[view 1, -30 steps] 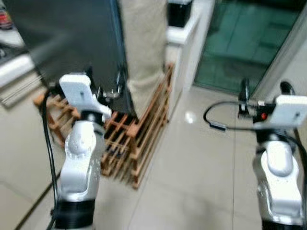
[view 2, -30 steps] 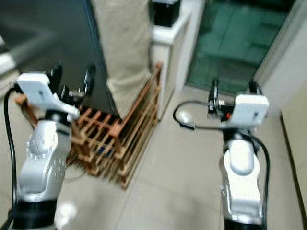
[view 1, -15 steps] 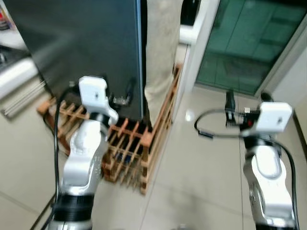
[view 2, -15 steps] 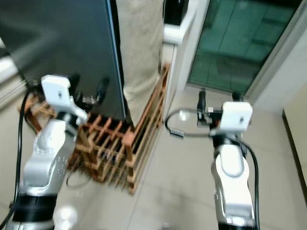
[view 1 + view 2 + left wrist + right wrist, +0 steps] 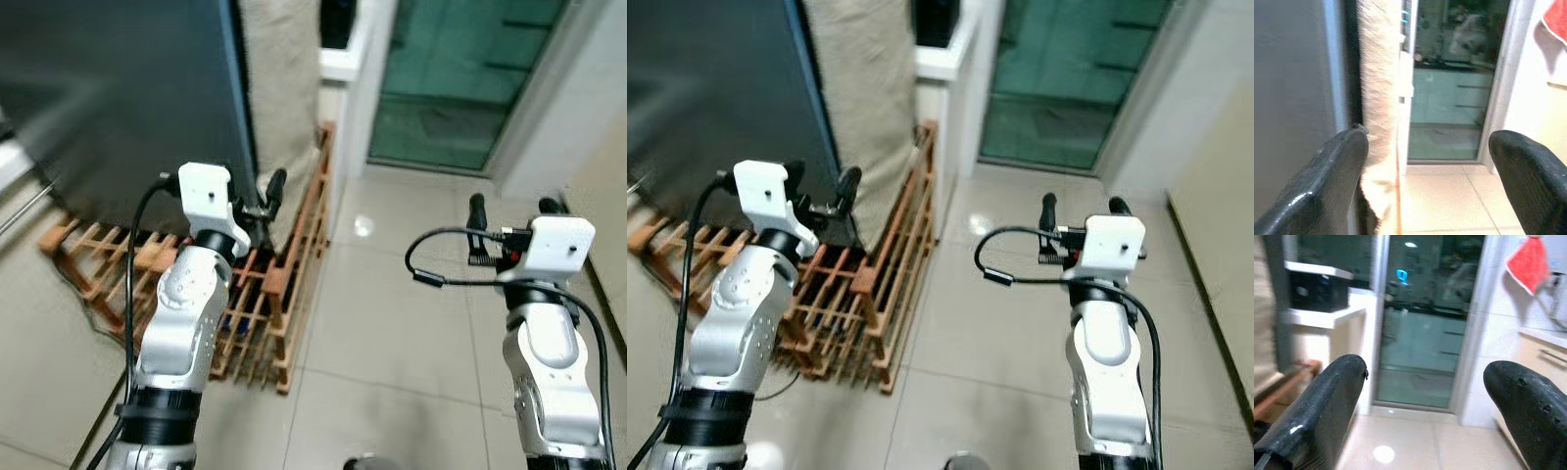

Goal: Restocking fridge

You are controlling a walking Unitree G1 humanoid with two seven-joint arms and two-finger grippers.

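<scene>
**Tiled kitchen floor, both arms up by fridge**

Pale tiles (image 5: 392,323) run to a green glass door (image 5: 460,78). Dark fridge (image 5: 108,98) stands on robot's left w/ a beige cloth (image 5: 279,69) hanging beside it, wooden rack (image 5: 284,284) on the floor below. Left gripper (image 5: 257,201) sits right by fridge's edge, fingers apart, empty. Right gripper (image 5: 511,208) raised over tiles, well apart from fridge, fingers spread, holding nothing. Red cloth (image 5: 1529,263) hangs on far wall.

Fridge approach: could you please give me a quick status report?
Left hand open, at the dark fridge door edge. Right hand open, empty, over tiled floor. Wooden rack stands below the door.
</scene>
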